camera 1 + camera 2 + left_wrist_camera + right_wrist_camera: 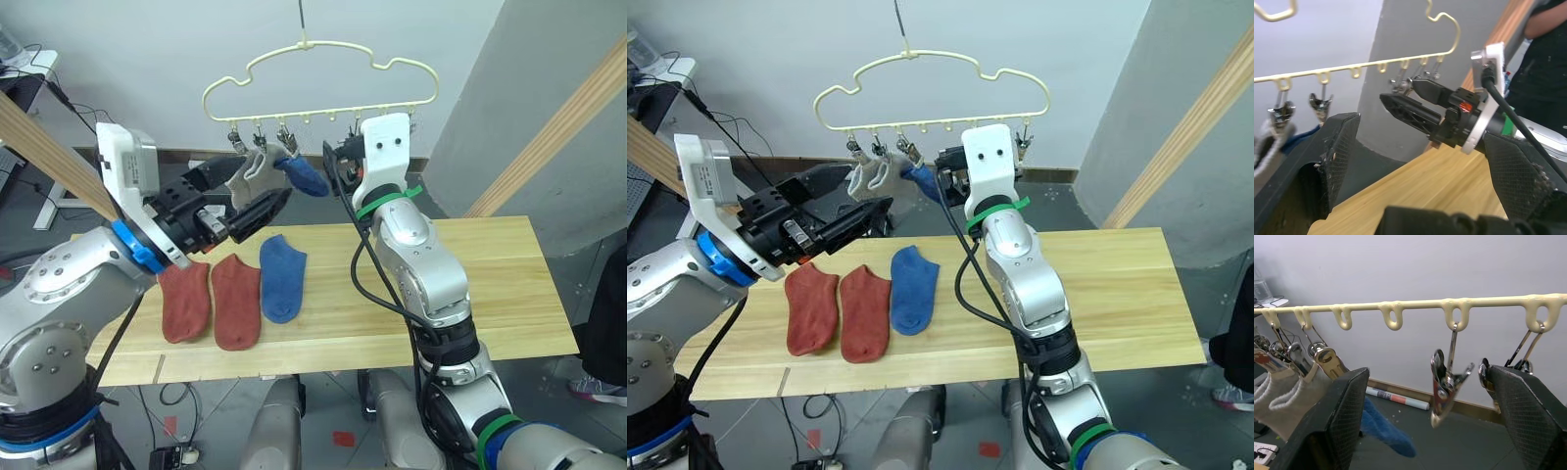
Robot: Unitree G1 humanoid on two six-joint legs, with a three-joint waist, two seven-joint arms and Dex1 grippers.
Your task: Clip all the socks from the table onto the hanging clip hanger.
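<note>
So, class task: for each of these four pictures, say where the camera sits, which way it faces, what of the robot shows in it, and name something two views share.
Left eye view: on the head, facing forward and down at the table and clip hanger; both arms show.
Right eye view: beside it, same scene.
Left wrist view: on the left wrist, facing the right end effector; its own fingers frame it.
Right wrist view: on the right wrist, facing the metal clips; own fingers wide apart.
Shared: the hanger and the hung blue sock.

Both arms are silver-grey metal with round screw-studded joints. The left gripper (257, 201) has black ribbed fingers, a white wrist block and a blue ring. The right arm carries green bands, black cables and a white wrist housing (988, 155).
</note>
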